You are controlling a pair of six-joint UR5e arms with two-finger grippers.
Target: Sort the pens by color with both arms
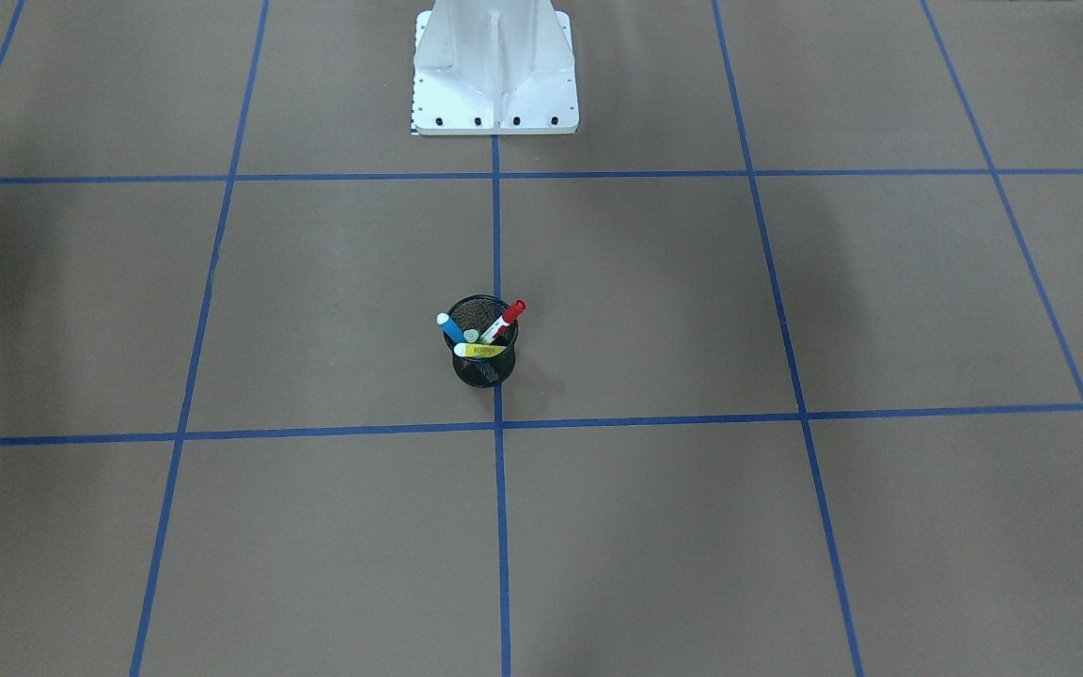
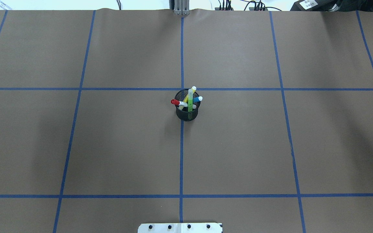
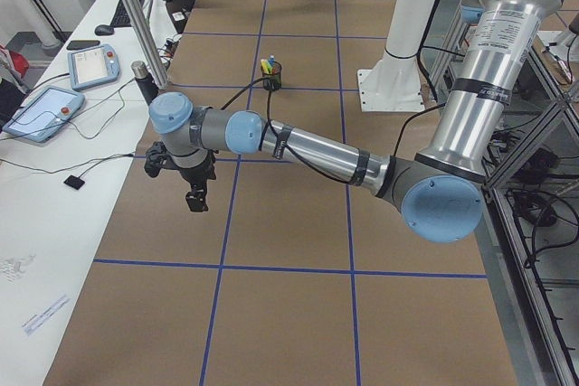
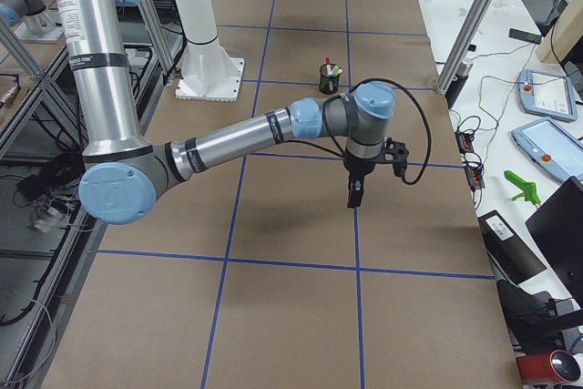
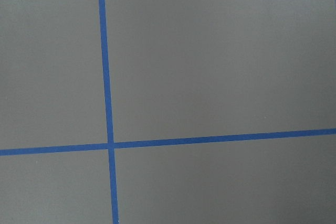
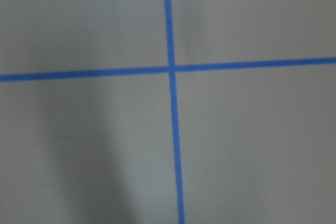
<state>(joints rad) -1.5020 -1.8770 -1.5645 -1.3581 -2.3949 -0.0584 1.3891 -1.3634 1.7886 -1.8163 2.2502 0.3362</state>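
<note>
Left gripper (image 3: 194, 204) (black, slim) well apart from pens (image 2: 190, 102) in mesh cup (image 2: 186, 115)

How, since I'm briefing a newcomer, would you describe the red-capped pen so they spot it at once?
On the brown table, follow the centre blue tape line from the white pedestal base to the black mesh cup on it. Of the four pens leaning inside, the red-capped pen alone has a white body; its neighbours are the blue pen, the yellow pen and the green pen.

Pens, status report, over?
Left gripper, right gripper hovering out wide, state unreadable. Four coloured marker pens unsorted in black mesh cup. Path looks open.
</note>
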